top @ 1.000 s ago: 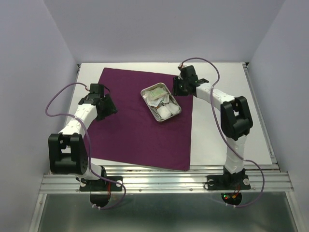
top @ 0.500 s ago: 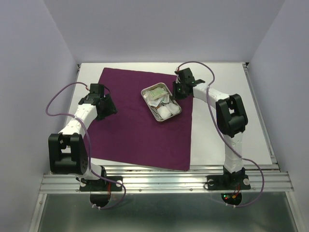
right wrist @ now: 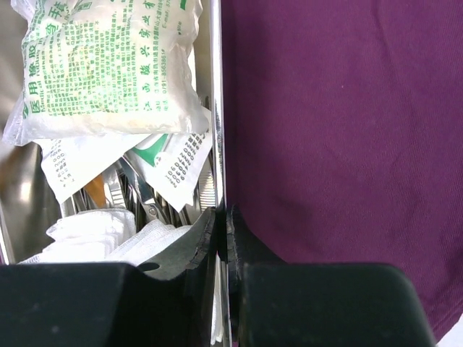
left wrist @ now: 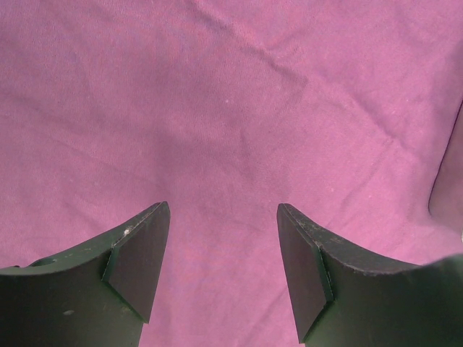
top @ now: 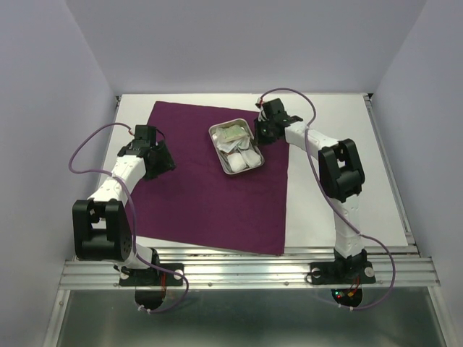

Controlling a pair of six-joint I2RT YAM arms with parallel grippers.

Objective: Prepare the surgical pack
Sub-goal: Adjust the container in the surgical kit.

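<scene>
steel tray (top: 218, 152) shifted left | right end effector (right wrist: 223, 217) pinches rim — scissors (right wrist: 148, 206) maybe inside

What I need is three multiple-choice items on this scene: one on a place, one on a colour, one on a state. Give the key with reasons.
1. Where is the steel tray?
A. On the floor
B. On the purple drape
C. On a shelf

2. What colour is the print on the packets in the tray?
A. Red
B. Blue
C. Green

3. How is the right gripper?
A. Shut on the tray's wall
B. Wide open above the drape
C. Out of every view

Key: 1 B, the top view shows purple cloth all round the tray; 2 C, the right wrist view shows green lettering on white; 3 A, its fingers pinch the thin steel wall between them.
</scene>
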